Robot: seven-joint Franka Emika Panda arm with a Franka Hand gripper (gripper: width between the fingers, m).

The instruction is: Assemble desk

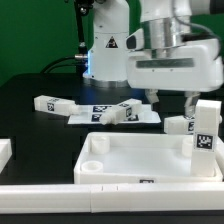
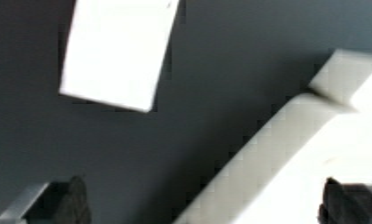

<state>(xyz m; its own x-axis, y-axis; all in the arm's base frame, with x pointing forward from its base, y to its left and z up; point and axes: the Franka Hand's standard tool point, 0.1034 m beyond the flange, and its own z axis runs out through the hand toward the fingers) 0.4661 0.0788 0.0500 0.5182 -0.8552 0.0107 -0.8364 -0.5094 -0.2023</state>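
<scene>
The white tray-like tabletop (image 1: 140, 160) lies at the front of the black table. One white leg (image 1: 206, 125) stands upright in its near corner on the exterior view's right. Other legs lie loose: one at the left (image 1: 50, 103), one in the middle (image 1: 127, 112), and one (image 1: 178, 124) just behind the tray. My gripper (image 1: 170, 100) hangs open above that last leg and holds nothing. In the wrist view the dark fingertips (image 2: 62, 200) stand wide apart around my gripper (image 2: 209, 205). Below them a slanted white part (image 2: 289, 150) crosses the gap, and a white leg (image 2: 121, 55) lies farther off.
The marker board (image 1: 92, 117) lies flat behind the tray, under the middle leg. A white block (image 1: 5, 155) sits at the exterior view's left edge. A white rail (image 1: 100, 190) runs along the front. The robot base (image 1: 105, 50) stands at the back.
</scene>
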